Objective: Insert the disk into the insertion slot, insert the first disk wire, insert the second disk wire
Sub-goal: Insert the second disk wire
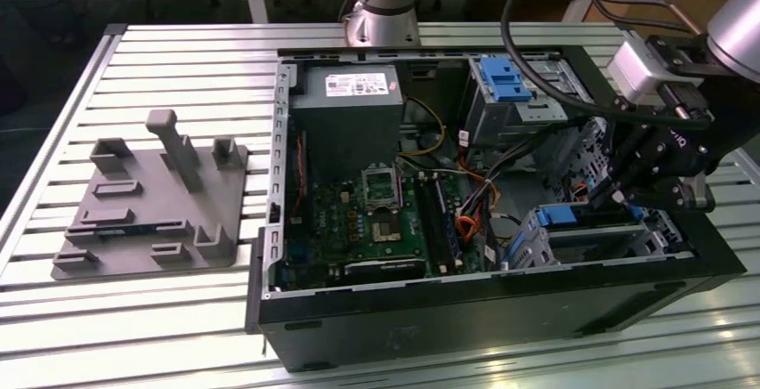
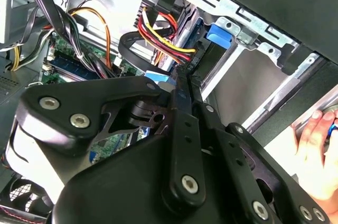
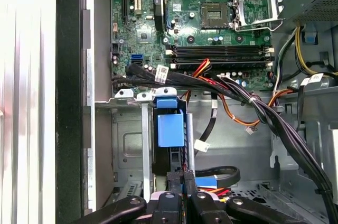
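Blue-framed disk (image 3: 170, 129) sits in the insertion slot (image 1: 647, 239), gripper (image 3: 180, 179) just beside.

This is a robotics lab or test workshop. An open desktop computer case (image 1: 499, 300) lies on its side on a workbench of ribbed aluminium slats (image 1: 178, 309), its green motherboard (image 1: 368, 220) and bundled wires (image 3: 248, 102) exposed. Beside it, towards the exterior view's left, sits a grey fixture plate (image 1: 149, 206) with upright pegs and holders. The silver base of the robot arm (image 1: 383, 11) is mounted at the table's far edge, with wooden furniture behind.
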Tool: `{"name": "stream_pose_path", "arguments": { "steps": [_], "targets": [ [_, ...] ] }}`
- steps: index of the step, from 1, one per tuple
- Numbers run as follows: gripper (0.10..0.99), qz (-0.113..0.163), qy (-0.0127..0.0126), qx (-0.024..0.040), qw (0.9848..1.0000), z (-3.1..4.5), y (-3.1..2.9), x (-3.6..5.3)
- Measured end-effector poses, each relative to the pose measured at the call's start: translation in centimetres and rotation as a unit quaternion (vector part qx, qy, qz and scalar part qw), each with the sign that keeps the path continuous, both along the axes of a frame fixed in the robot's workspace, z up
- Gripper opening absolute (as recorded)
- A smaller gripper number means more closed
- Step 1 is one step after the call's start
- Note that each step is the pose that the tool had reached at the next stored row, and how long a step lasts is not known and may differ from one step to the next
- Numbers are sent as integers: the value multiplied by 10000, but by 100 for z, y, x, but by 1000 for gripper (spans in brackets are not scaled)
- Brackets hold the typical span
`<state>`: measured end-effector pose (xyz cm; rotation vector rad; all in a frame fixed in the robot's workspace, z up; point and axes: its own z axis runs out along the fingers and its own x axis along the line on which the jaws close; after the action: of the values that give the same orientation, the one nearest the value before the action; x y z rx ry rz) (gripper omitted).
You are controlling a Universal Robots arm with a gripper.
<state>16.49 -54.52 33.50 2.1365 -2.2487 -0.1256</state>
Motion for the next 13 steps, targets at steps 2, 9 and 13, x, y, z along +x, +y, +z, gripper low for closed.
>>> {"name": "stream_pose_path", "arguments": {
  "steps": [2, 9, 13],
  "targets": [
    [141, -1, 1, 0, 10000, -3, -1, 0],
    [141, -1, 1, 0, 10000, -11, -1, 0],
    [141, -2, 1, 0, 10000, -11, -1, 0]
  ]
}}
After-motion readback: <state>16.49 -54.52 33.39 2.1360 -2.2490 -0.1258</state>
